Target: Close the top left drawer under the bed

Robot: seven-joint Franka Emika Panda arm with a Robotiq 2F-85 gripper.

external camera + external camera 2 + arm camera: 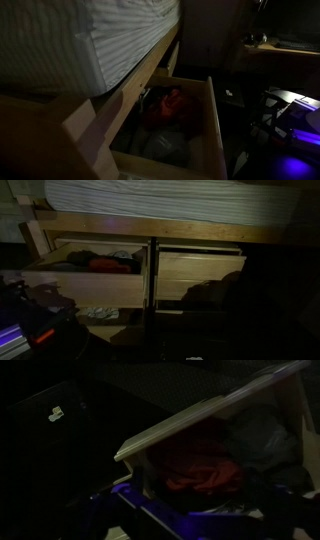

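Observation:
The top left drawer under the bed is pulled out in both exterior views; in an exterior view its wooden side wall juts toward the room. Red clothing lies inside it, also showing in the wrist view behind the drawer's pale front board. My gripper is dim and lit purple at the bottom of the wrist view, close to that front board. Its fingers are too dark to read. The arm stands in front of the drawer, low and to the left.
A striped mattress lies on the wooden bed frame. The top right drawer is shut and the lower left one is partly open. A dark desk stands at the back. The room is very dark.

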